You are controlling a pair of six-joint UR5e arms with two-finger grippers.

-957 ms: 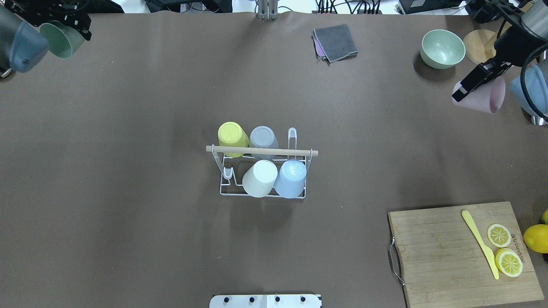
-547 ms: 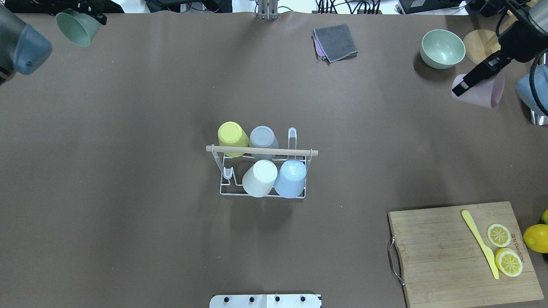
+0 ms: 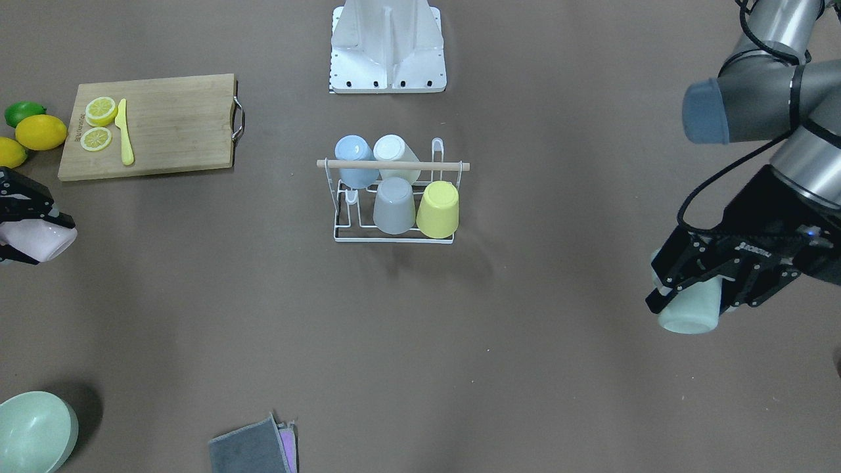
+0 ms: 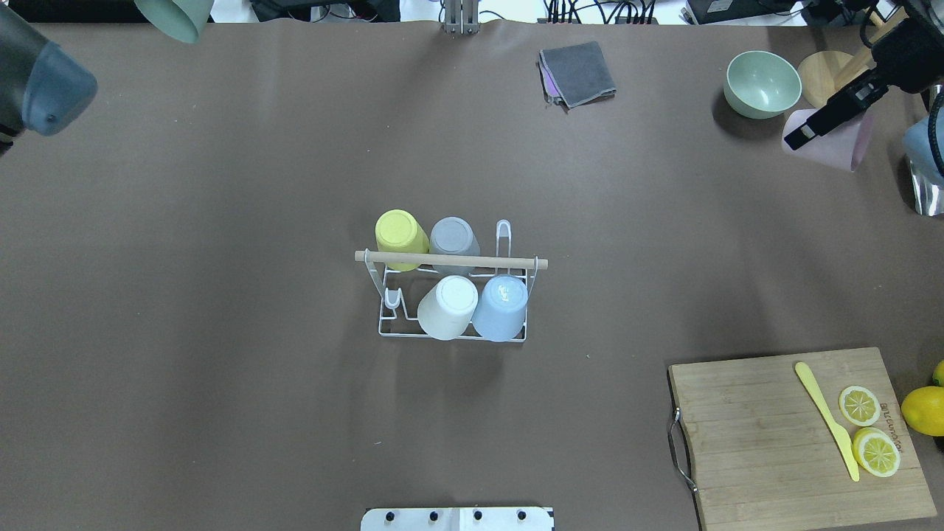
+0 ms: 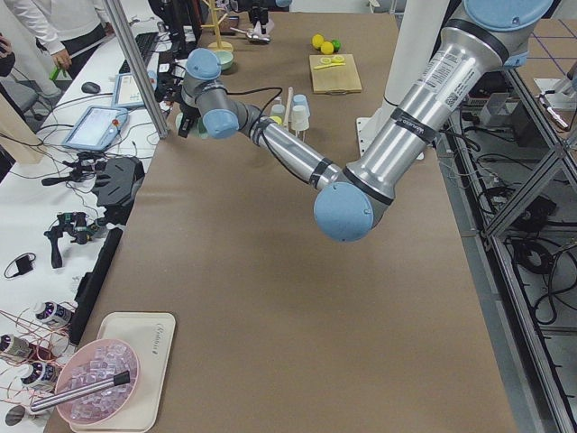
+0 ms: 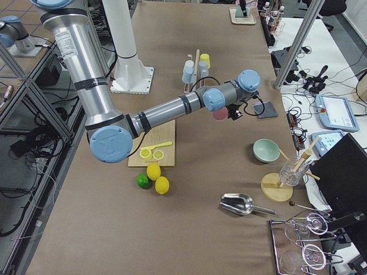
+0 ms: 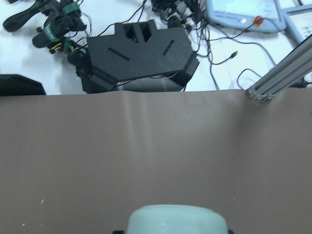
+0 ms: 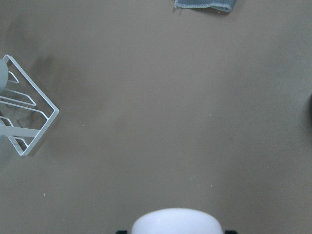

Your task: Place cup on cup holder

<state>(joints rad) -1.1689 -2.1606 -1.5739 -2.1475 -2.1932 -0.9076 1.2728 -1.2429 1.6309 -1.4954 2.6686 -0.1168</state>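
While the table (image 4: pixel 221 221) and the rack (image 4: pixel 450 259) at its middle lie unchanged, both arms have shifted over the last second. The left gripper (image 3: pixel 690 299), jaws closed on the sides of a green cup (image 3: pixel 686 316), has swung farther out along the far edge and a little inward. The right gripper (image 3: pixel 26 231), jaws closed on a pink cup (image 4: pixel 837 147), has drifted up toward the bowl (image 4: pixel 763 82). Both cups hang well apart from the rack, so no placement has begun, though two pegs (image 4: pixel 503 232) stand bare.
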